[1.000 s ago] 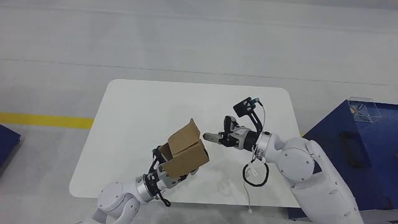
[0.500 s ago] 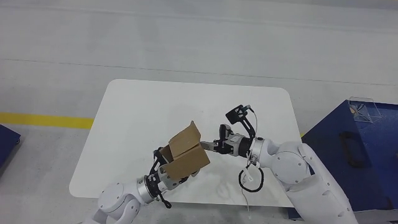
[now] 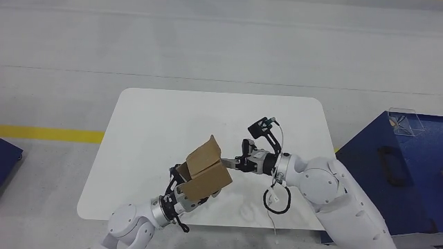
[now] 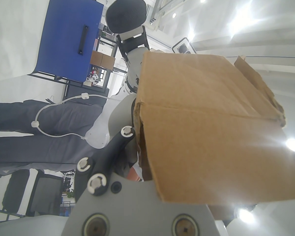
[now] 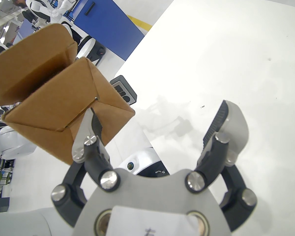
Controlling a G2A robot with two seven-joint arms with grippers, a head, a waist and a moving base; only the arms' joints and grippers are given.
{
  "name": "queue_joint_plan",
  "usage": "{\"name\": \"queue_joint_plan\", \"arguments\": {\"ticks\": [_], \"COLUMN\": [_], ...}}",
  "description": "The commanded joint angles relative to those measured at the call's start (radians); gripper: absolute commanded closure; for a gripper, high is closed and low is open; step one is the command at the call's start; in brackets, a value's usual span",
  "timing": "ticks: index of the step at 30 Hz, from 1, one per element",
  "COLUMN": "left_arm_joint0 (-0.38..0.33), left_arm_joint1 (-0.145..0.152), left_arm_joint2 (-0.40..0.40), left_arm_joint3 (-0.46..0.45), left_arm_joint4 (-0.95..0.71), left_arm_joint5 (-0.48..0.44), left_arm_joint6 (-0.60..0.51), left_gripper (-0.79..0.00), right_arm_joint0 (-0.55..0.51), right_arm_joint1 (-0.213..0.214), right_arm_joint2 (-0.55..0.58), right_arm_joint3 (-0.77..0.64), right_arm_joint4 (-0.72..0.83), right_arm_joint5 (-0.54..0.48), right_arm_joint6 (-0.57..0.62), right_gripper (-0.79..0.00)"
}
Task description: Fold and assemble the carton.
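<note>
ITEM: carton (image 3: 205,169), brown card, partly folded.

CHANGE: a second ago my right pincer (image 3: 235,163) was already just beside the carton's near end; it has since edged slightly closer and lower; the carton has barely shifted and stays raised in my left pincer (image 3: 180,192).

LOCATION: the carton is off the tabletop, above its near edge, tilted; one flap stands up at the far end.

LEFT PINCER: under the carton, closed on its lower wall; in the left wrist view the card (image 4: 206,128) covers most of the pincer and one dark finger (image 4: 123,136) lies along its edge.

RIGHT PINCER (image 5: 157,121): spread wide and holding nothing; one fingertip (image 5: 88,121) sits at the seam where the carton's (image 5: 51,99) end flaps meet, touching it or just beside it, I cannot tell which; the other fingertip hangs over the white tabletop (image 5: 211,37), apart from the card.

CONTAINERS: carton, near end folded in with a slit between the upper flap and the body; contents cannot be told, as the inside is hidden; blue cabinet (image 3: 394,159) with a black handle beside the tabletop, shut.
</note>
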Motion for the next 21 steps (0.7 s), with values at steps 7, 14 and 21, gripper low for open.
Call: {"name": "queue_joint_plan", "arguments": {"ticks": [7,14,21], "left_arm_joint0": [-0.003,-0.003,0.007], "left_arm_joint1": [0.000,0.000,0.002], "left_arm_joint2": [-0.003,-0.003,-0.027], "left_arm_joint3": [0.010,0.010,-0.129], "left_arm_joint4": [-0.009,-0.009,0.006], "left_arm_joint5": [-0.001,-0.001,0.262], "left_arm_joint6": [-0.010,-0.010,0.294], "left_gripper": [0.000,0.000,0.000], "right_arm_joint0": [-0.056,-0.110,-0.135], "right_arm_joint1": [0.008,0.005,0.001], "right_arm_joint2": [0.159,0.253,0.254], "right_arm_joint3": [0.004,0.028,0.013], "right_arm_joint4": [0.182,0.406,0.432], "right_arm_joint5": [-0.024,-0.004,0.001], "right_arm_joint6": [-0.117,-0.216,-0.262], "right_gripper": [-0.785,-0.785,-0.785]}}
